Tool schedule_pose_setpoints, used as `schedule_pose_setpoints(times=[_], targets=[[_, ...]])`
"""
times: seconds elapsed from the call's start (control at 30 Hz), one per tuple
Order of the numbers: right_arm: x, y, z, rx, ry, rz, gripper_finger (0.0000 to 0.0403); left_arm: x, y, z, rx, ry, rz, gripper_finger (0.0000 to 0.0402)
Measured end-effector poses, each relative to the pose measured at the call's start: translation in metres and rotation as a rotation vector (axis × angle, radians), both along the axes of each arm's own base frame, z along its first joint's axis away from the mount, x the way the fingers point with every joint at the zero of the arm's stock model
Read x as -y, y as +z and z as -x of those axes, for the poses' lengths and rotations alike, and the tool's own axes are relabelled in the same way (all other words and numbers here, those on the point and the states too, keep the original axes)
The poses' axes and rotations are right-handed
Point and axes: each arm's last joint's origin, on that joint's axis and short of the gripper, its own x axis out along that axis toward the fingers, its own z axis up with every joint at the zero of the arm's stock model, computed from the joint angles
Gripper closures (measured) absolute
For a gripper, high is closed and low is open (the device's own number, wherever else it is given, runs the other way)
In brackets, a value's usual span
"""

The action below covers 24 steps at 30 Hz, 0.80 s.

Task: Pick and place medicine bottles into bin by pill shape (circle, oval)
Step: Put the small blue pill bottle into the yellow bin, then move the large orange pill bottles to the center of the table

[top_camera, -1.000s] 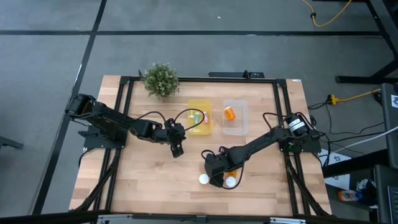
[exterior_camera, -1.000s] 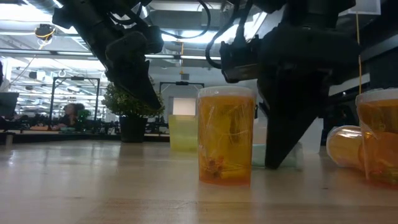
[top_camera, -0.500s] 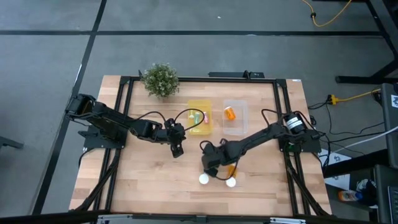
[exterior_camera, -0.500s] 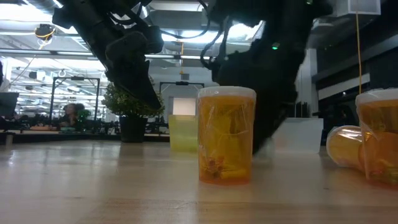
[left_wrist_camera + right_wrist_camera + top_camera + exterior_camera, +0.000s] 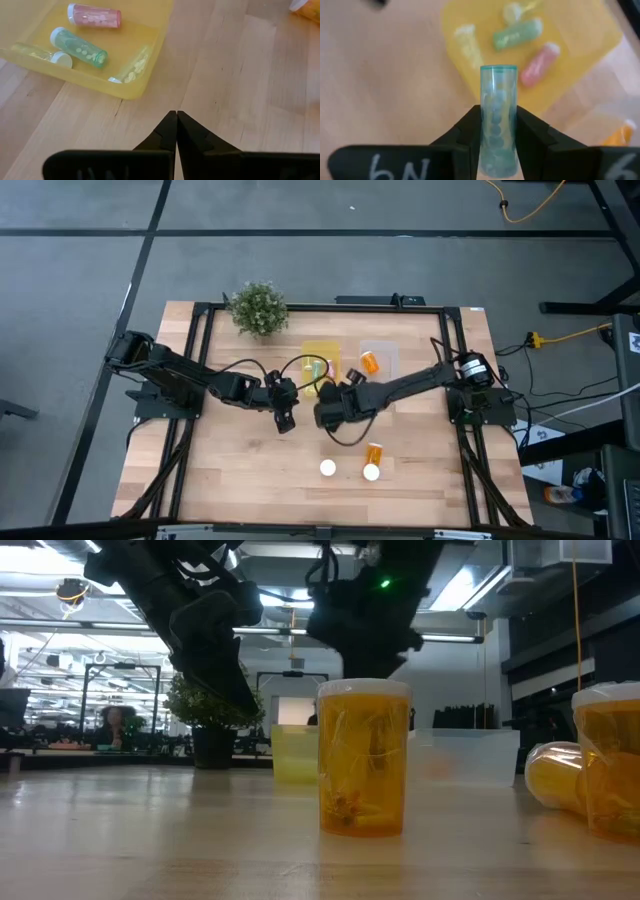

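Observation:
My right gripper (image 5: pixel 330 408) hangs above the table just near of the yellow bin (image 5: pixel 322 370) and is shut on a slim teal vial (image 5: pixel 497 125) with round pills inside. The yellow bin (image 5: pixel 555 30) holds a green vial (image 5: pixel 517 34), a pink one (image 5: pixel 540 64) and cream ones. My left gripper (image 5: pixel 285 418) is shut and empty to the left of it, its fingers (image 5: pixel 176 120) low over the wood. Two orange bottles (image 5: pixel 328 468) (image 5: pixel 371 472) stand upright near the front; a third (image 5: pixel 375 452) lies on its side. My right gripper pinches the teal vial's two long sides (image 5: pixel 485 135) between its two fingers (image 5: pixel 527 132). The vial lies along the fingers, and its rimmed end (image 5: pixel 499 68) sticks out past the fingertips. It is lifted clear of the table.
A clear bin (image 5: pixel 378 370) right of the yellow one holds an orange bottle (image 5: pixel 371 362). A green potted plant (image 5: pixel 258 308) stands at the far left. In the low view an upright orange bottle (image 5: pixel 363 755) stands close in front, with others at the right (image 5: pixel 610 760).
My right gripper has risen from among the orange bottles near the front and gone toward the far edge and a little left, to the yellow bin's near side, carrying the teal vial clear of the table. The orange bottles stay where they were.

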Motion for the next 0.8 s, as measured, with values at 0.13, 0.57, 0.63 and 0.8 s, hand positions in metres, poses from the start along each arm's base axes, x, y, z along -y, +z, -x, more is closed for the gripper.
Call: schedule_pose_setpoints(times=[0.13,0.57,0.63,0.8], targets=[[0.025,0.001,-0.006,0.028,-0.056,0.026,0.0297,0.0,0.0,0.0,0.0,0.0,0.0,0.0398],[0.042,0.002,-0.007,0.011,-0.055,0.033,0.0219,0.0,0.0,0.0,0.0,0.001,0.0,0.0398],[0.039,0.005,-0.004,-0.01,-0.04,0.032,0.0218,0.0,0.0,0.0,0.0,0.0,0.0,0.0398],[0.028,0.019,0.015,-0.076,-0.053,0.028,0.0225,0.0,0.0,0.0,0.003,0.0,0.001,0.0398]])
